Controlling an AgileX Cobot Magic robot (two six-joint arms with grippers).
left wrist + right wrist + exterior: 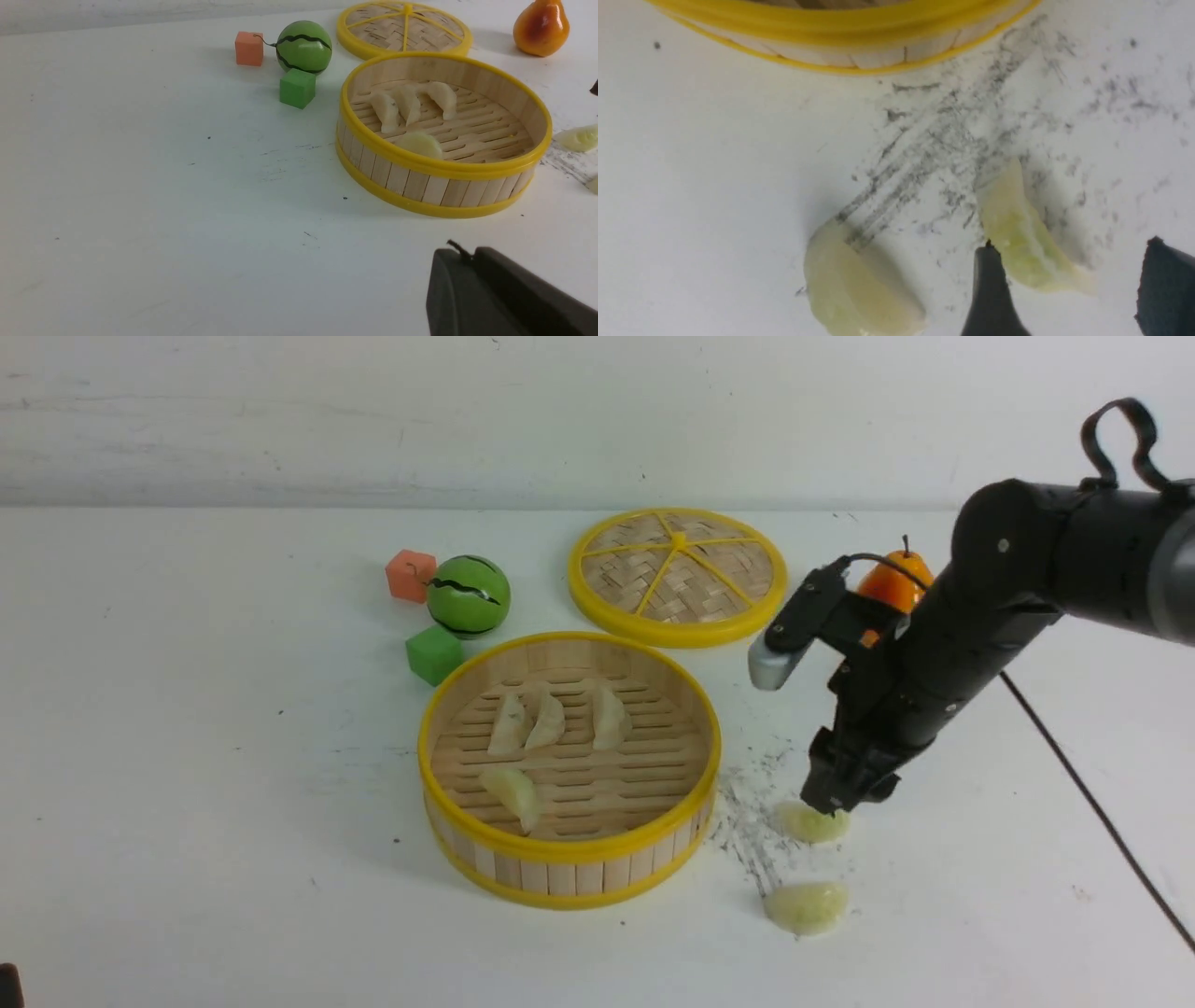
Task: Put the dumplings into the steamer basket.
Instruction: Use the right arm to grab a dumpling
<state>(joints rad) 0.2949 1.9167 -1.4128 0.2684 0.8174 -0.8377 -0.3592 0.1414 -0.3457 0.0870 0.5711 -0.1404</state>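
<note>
The steamer basket (569, 873) stands mid-table with three cream dumplings (546, 719) and one pale green dumpling (513, 793) on its slatted floor. Two more green dumplings lie on the table to its right, the farther one (810, 822) and the nearer one (807, 906). My right gripper (831, 803) is down at the farther one and open. In the right wrist view that dumpling (1027, 238) lies between the fingers (990, 289), against one and apart from the other. My left gripper (460, 254) is shut and empty, raised over bare table, short of the basket (444, 168).
The flat woven lid (677, 574) lies behind the basket. A watermelon ball (469, 595), an orange cube (411, 575) and a green cube (434, 654) sit at the back left. An orange pear (894, 581) stands behind the right arm. Dark scuff marks (747, 803) streak the table.
</note>
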